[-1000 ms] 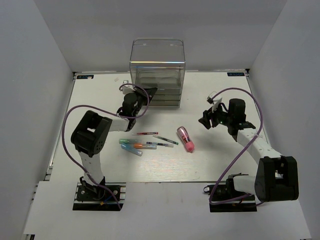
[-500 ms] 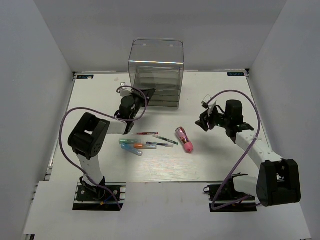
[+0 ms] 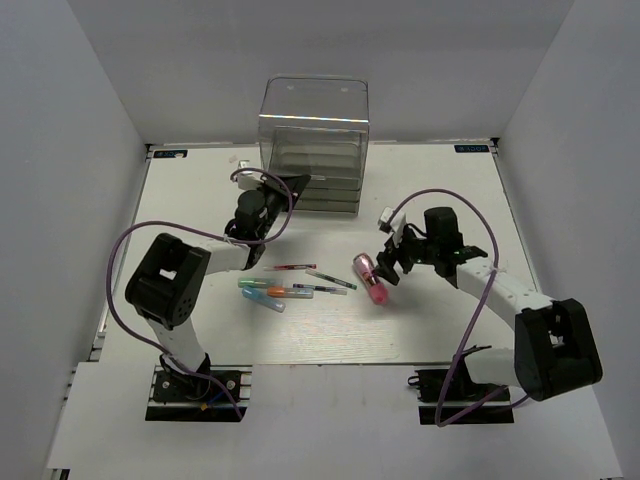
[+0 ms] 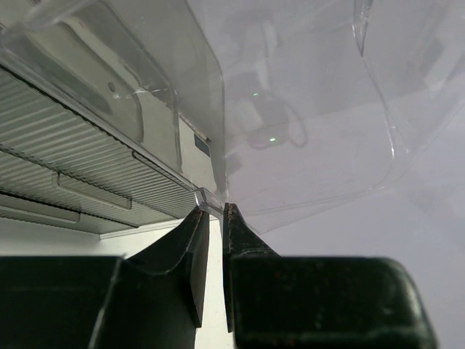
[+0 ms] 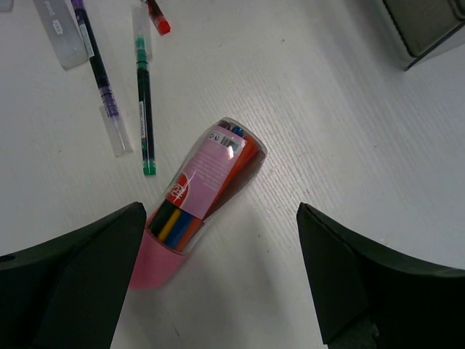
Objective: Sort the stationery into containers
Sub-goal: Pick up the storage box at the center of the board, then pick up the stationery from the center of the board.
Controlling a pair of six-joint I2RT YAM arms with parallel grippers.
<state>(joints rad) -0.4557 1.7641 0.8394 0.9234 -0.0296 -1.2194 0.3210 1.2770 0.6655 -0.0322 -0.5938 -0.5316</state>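
Right wrist | pink tube [image 5: 200, 193] between spread jaws — lying flat, ungripped

Left arm [image 3: 165, 282]: white links, bulky rounded black joint housings, black base plate [image 3: 195, 386] at the foot. Thin purple cable [image 3: 111, 285] runs outside it in a loose loop, from the base to the wrist. Right arm [image 3: 552, 350]: same build and colours, with its own purple cable [image 3: 430, 191] and a small white piece [image 3: 386, 214] by the wrist. Left gripper [image 4: 215, 211]: matte black fingers tapering to thin tips. Right gripper [image 5: 221, 211]: broad black wedge-shaped fingers.
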